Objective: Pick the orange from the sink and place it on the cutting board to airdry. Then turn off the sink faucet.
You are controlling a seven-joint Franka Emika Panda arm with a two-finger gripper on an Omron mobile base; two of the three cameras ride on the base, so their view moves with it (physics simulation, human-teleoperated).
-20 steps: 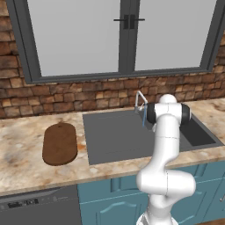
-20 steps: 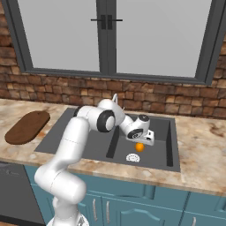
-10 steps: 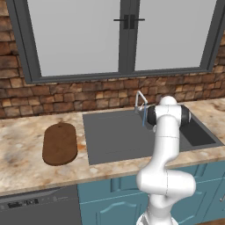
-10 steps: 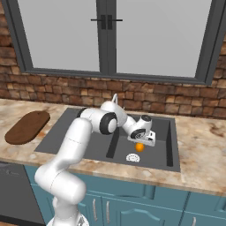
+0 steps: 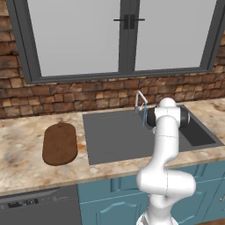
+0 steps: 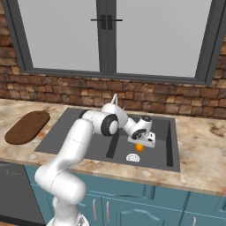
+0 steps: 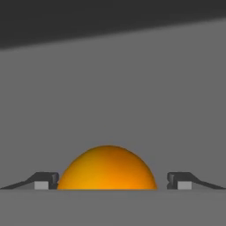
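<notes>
The orange (image 7: pixel 107 170) lies on the dark grey floor of the sink (image 6: pixel 66 137), right half, just behind the white drain mark (image 6: pixel 133 157). My gripper (image 6: pixel 140 145) is down in the basin over the orange (image 6: pixel 139 148). It is open, its fingertips (image 7: pixel 44 180) straddling the fruit with a small gap on each side. The silver faucet (image 5: pixel 140 102) stands at the sink's back rim with a thin blue stream (image 5: pixel 144 116) running. The brown cutting board (image 5: pixel 59 143) lies bare on the counter left of the sink.
The arm reaches from the front over the sink's middle, past the faucet (image 6: pixel 114 99). A brick wall and window rise behind the counter. Marbled counter (image 6: pixel 198 150) spreads right of the sink. The board (image 6: pixel 26 127) lies far left in the right base view.
The hand has sunk a little lower into the basin, bringing the fingers down around the orange. Water keeps running.
</notes>
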